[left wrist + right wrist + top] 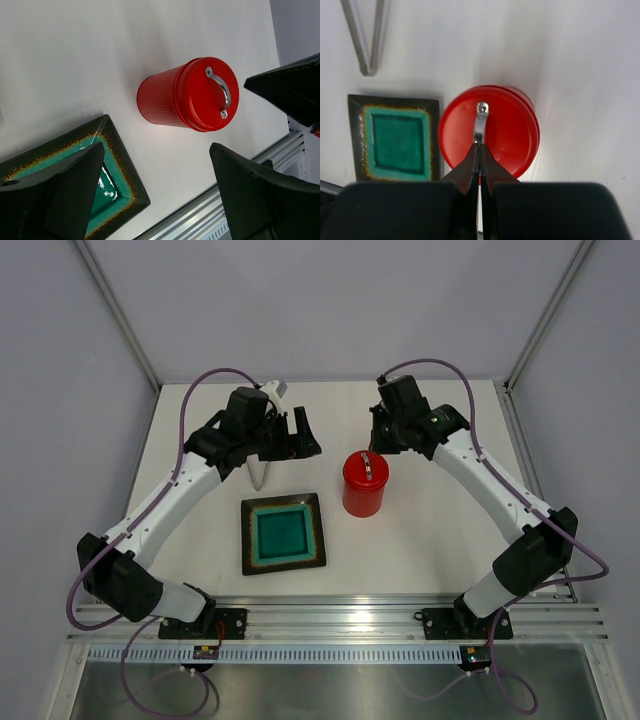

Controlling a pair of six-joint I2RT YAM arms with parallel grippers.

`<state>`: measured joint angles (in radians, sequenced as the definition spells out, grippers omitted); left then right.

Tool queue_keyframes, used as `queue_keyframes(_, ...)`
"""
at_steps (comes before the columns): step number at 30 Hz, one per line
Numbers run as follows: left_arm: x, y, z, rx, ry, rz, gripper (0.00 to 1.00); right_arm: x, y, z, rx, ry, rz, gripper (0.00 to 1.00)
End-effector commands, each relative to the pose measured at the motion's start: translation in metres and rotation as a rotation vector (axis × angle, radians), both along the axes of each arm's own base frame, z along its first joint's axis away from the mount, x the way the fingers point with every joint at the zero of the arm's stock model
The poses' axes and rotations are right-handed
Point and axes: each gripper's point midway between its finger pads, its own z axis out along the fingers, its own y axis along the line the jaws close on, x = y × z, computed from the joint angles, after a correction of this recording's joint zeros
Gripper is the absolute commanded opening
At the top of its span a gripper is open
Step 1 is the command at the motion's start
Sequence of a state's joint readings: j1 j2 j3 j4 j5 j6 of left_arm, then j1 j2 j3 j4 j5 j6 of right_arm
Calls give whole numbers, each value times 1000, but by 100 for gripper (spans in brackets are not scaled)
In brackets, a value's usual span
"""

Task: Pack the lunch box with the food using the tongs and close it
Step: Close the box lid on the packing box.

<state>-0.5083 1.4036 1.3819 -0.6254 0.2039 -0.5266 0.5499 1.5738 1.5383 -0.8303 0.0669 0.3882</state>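
**Hovering by the closed lunch box, both sets of fingers without load**

Noted the lunch box (365,485) upright near mid-table, its red lid (366,468) seated and the small metal handle (223,92) on top. My right gripper (479,148) was pressed together tip to tip and held nothing. In the right wrist view the tips lined up over the handle, and from above the gripper hovered close over the lid, at its far edge. My left gripper (157,150) was spread wide, also with no load, raised over the table to the far left of the box.

Surroundings: the square dark plate (246,537) with its teal centre lay just left of the box, apart from it. The tongs (366,37) lay flat beyond the plate, joined end pointing toward it, partly under my left arm in the top view. Nothing stood between the right fingertips and the lid.

Surface: plain white table (430,540), matt, faint shadow beside the box. An aluminium rail (340,615) ran along the near edge where my bases were bolted. Pale grey walls enclosed three sides, with metal posts at the far corners.
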Motion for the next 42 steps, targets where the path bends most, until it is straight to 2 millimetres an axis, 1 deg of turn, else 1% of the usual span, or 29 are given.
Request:
queue_keyframes(1,8,-9,31,-60,-82,-7,90,8,6,58,45,-121,27,0)
queue_keyframes(2,8,-6,32,-54,-89,4,90,8,11,64,46,-130,40,0)
queue_keyframes(3,7,-5,34,-56,-93,4,90,7,13,60,39,-117,47,0)
queue_keyframes(4,7,-3,35,-51,-96,12,90,7,17,64,41,-124,56,0)
queue_keyframes(6,5,1,41,-53,-112,26,90,6,23,60,36,-116,74,0)
queue_keyframes(8,5,5,42,-51,-119,43,90,4,29,50,35,-98,80,0)
queue_keyframes(9,4,8,47,-53,-133,51,90,1,29,37,28,-67,85,0)
queue_keyframes(11,3,12,46,-51,-132,59,90,-3,35,24,48,-40,94,0)
queue_keyframes(12,3,15,48,-52,-139,68,90,-8,33,6,36,1,95,0)
queue_keyframes(14,3,19,46,-51,-135,77,91,-14,36,-14,31,45,101,0)
queue_keyframes(15,3,20,45,-52,-132,83,90,-21,34,-30,11,81,103,0)
queue_keyframes(18,4,22,43,-53,-130,87,90,-33,34,-50,-14,131,108,0)
queue_keyframes(19,4,22,43,-53,-130,85,91,-34,32,-51,-16,136,107,0)
queue_keyframes(21,4,21,41,-56,-124,84,90,-36,31,-42,-8,115,105,0)
queue_keyframes(23,4,20,41,-61,-122,82,90,-35,29,-28,-1,85,101,0)
queue_keyframes(24,4,20,41,-64,-122,83,91,-32,31,-14,15,55,101,0)
queue_keyframes(26,4,20,41,-64,-122,83,90,-29,32,3,33,14,100,0)
queue_keyframes(27,3,19,41,-66,-120,83,91,-24,32,17,46,-22,95,0)
queue_keyframes(29,3,21,40,-61,-122,85,91,-20,31,35,56,-69,87,0)
queue_keyframes(30,2,22,41,-60,-122,86,91,-14,29,48,59,-109,67,0)
queue_keyframes(33,0,23,40,-55,-122,91,91,-5,20,68,50,-182,20,0)
queue_keyframes(36,0,25,40,-53,-123,95,91,2,13,73,23,-203,-12,0)
queue_keyframes(38,-1,24,41,-57,-126,91,91,7,6,70,15,-200,-37,0)
queue_keyframes(41,-1,24,41,-55,-126,90,91,15,-3,58,25,-177,-58,0)
queue_keyframes(42,-1,25,40,-51,-125,91,91,15,-6,48,20,-155,-65,0)
